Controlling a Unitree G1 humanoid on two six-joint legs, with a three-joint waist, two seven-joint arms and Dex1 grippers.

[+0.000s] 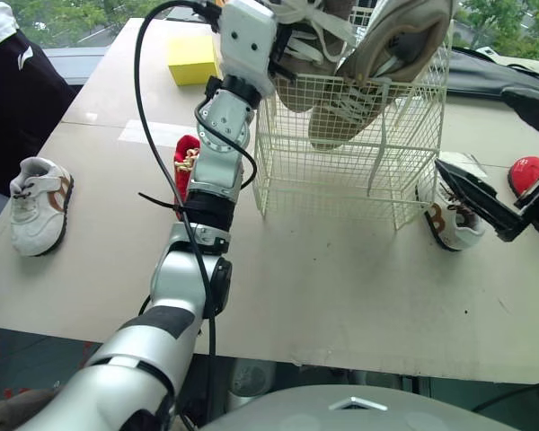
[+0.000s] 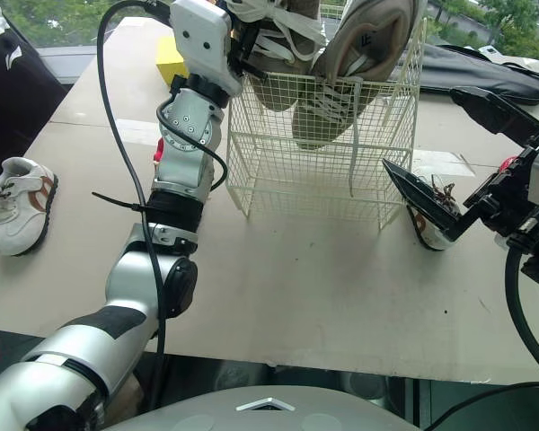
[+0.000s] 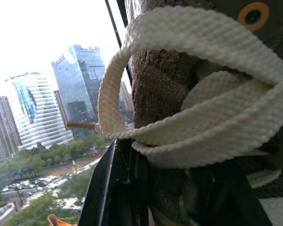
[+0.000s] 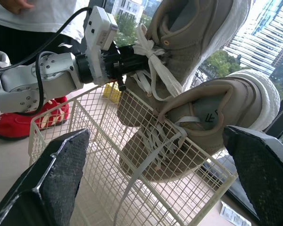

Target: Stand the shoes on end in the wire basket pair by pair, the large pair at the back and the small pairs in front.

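Checking in, ops to bench: how far along is the shoe job?

bench: Large pair only, and not finished. The standing tan sneaker [image 4: 203,136] is toe-down inside the wire basket [image 1: 332,171], leaning, heel above the rim. Its mate, the held tan sneaker [image 4: 193,28], hangs toe-down at the basket's left side. The toe looks just below the rim, and it's not released

ops: Grippers?

bench: left gripper [image 4: 137,60] is pinched onto the held tan sneaker at the laces and tongue. right gripper [image 4: 155,134] is spread wide with nothing in it, just right of the basket

ops: Small pairs?

bench: None in. All four sit on the table [image 1: 341,296] outside the basket:
- red shoe on the left [image 1: 187,157], just beside the basket
- white shoe on the left [image 1: 38,202], well apart from the basket
- white shoe on the right [image 1: 449,229], just beside the basket, under the right gripper
- red shoe on the right [image 1: 527,171], farther out

ops: Remaining?

bench: My read: seat and release the held tan sneaker, then stand both small pairs in front. Roughly a quarter done. Can't tell yet whether the large pair leaves enough room in the front of the basket
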